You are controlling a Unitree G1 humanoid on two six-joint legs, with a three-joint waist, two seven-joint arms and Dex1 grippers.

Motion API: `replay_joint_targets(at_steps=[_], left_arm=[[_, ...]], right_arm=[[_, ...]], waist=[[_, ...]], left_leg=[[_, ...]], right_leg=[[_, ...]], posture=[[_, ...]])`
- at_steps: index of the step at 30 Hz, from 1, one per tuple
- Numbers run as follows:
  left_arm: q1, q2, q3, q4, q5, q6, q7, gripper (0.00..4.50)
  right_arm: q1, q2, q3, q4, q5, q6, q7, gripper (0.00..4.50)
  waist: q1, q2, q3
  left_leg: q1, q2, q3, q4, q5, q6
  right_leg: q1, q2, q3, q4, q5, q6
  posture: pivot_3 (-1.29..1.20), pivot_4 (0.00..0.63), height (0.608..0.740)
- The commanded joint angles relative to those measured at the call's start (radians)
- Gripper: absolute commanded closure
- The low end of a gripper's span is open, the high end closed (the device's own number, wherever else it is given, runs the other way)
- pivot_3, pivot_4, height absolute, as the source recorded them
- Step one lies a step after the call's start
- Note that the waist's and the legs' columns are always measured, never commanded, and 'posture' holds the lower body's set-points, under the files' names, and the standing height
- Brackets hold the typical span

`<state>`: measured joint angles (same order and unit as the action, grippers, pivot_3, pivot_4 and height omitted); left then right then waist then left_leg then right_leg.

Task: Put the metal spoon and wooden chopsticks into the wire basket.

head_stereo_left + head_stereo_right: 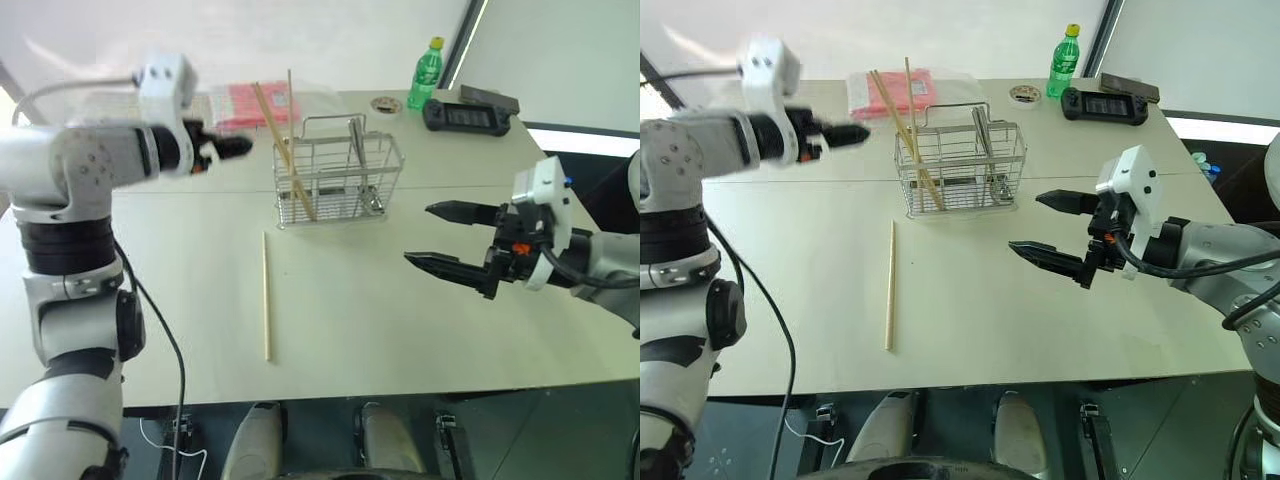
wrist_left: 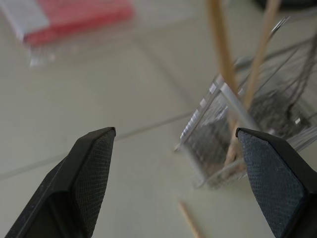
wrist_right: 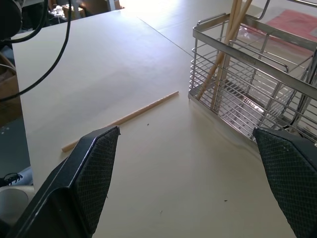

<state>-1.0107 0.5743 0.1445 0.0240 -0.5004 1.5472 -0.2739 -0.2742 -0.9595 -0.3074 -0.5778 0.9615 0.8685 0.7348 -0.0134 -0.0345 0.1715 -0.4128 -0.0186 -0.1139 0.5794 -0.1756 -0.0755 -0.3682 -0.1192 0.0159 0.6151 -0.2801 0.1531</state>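
Observation:
The wire basket (image 1: 338, 172) stands upright at the middle back of the table. Wooden chopsticks (image 1: 286, 150) lean in its left compartment, their tops rising well above the rim. One more wooden chopstick (image 1: 266, 296) lies flat on the table in front of the basket's left corner. A thin shiny handle (image 1: 981, 128), seemingly the metal spoon, stands in the right compartment. My left gripper (image 1: 232, 150) hovers open and empty just left of the basket, above the table. My right gripper (image 1: 418, 233) is open and empty, well above the table to the basket's front right.
A green bottle (image 1: 425, 75), a black handheld console (image 1: 467, 117) and a tape roll (image 1: 386, 103) sit at the back right. A red packet (image 1: 250, 100) lies behind the basket to the left. The table's front edge (image 1: 330, 392) runs near me.

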Motion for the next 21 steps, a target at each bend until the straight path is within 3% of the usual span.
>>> replay_joint_targets(at_steps=[1, 10, 21], left_arm=[[0.033, -0.058, 0.005, -0.047, 0.008, 0.067, 0.076, 0.41], [0.115, -0.213, -0.074, 0.070, -0.101, 0.067, 0.186, 0.41], [0.098, -0.190, -0.106, 0.261, -0.257, 0.067, 0.330, 0.41]], right_arm=[[-0.013, 0.003, 0.001, 0.001, -0.005, -0.014, 0.002, 0.00], [-0.006, 0.000, -0.003, -0.009, 0.003, -0.010, 0.000, 0.00], [0.050, -0.021, -0.047, -0.043, 0.028, 0.002, 0.013, 0.00]], waist=[[0.004, 0.000, 0.000], [0.004, -0.001, 0.000], [0.002, 0.001, -0.001]], left_leg=[[0.000, 0.000, 0.000, 0.000, 0.000, 0.000], [-0.001, 0.000, 0.000, 0.000, 0.000, 0.000], [0.001, 0.000, 0.000, 0.000, 0.000, 0.000]], right_leg=[[0.000, 0.000, 0.000, 0.000, 0.000, 0.000], [0.000, 0.000, 0.000, -0.001, 0.000, 0.000], [0.001, 0.000, 0.000, -0.001, 0.000, 0.000]], posture=[[0.00, 0.150, 0.721], [0.00, 0.150, 0.721], [0.00, 0.150, 0.721]])
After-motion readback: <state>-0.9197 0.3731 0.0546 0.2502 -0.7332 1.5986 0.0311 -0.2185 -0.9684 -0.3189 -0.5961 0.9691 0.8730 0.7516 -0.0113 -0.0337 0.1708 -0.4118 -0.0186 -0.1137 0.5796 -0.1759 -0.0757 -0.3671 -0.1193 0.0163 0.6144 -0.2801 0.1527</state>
